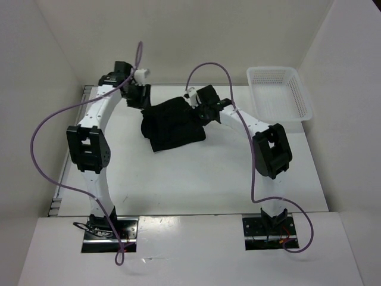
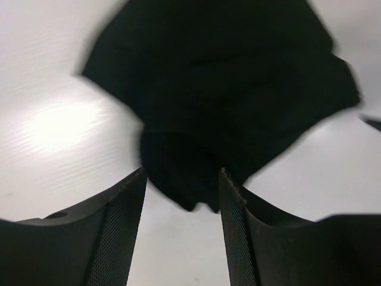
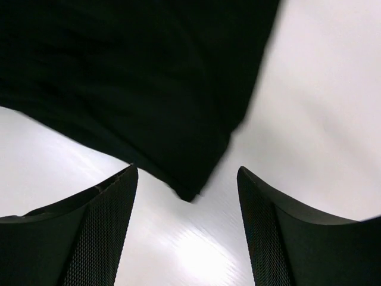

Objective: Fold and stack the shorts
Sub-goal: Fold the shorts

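Observation:
The black shorts point(image 1: 172, 125) lie bunched on the white table, at the far middle. My left gripper point(image 1: 141, 96) hovers at their far left corner, open and empty. In the left wrist view the shorts point(image 2: 226, 89) fill the upper part and a corner of the cloth reaches just between the left gripper's point(image 2: 181, 179) fingertips. My right gripper point(image 1: 205, 110) is at their far right edge, open and empty. In the right wrist view a corner of the shorts point(image 3: 149, 101) points down toward the right gripper's point(image 3: 187, 176) open jaws, its tip reaching in between them.
A white plastic mesh basket point(image 1: 278, 92) stands at the far right of the table. White walls close in the table on the left, back and right. Purple cables loop from both arms.

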`<action>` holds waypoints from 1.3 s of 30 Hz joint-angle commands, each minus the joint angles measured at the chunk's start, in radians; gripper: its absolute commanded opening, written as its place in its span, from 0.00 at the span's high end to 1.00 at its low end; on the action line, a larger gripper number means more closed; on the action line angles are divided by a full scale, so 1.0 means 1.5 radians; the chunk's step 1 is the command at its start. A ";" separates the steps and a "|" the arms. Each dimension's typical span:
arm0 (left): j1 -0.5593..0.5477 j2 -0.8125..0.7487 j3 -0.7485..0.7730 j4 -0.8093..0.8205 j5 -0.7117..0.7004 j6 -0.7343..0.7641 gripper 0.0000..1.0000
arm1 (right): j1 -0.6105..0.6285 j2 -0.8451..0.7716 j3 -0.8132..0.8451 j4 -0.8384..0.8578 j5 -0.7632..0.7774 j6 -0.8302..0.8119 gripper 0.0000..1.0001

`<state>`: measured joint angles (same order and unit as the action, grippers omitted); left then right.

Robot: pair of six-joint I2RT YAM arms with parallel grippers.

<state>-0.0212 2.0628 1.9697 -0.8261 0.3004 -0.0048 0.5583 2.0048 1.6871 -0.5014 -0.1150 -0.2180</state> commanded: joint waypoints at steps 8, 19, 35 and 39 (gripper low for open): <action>-0.128 0.054 -0.022 -0.096 -0.021 0.003 0.40 | -0.076 0.001 -0.084 0.077 -0.017 -0.014 0.24; -0.134 0.090 0.021 -0.128 -0.055 0.003 0.39 | -0.082 -0.021 -0.184 0.087 -0.075 0.001 0.22; -0.134 0.181 0.059 -0.113 0.007 0.003 0.68 | -0.082 0.042 -0.169 0.141 -0.083 0.121 0.45; -0.134 0.181 0.076 -0.107 0.008 0.003 0.96 | -0.082 0.073 -0.149 0.147 -0.074 0.148 0.80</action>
<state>-0.2192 2.3386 2.0327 -1.0031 0.3046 -0.0036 0.4404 2.0693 1.4250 -0.3206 -0.2340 -0.0597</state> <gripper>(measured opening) 0.072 0.301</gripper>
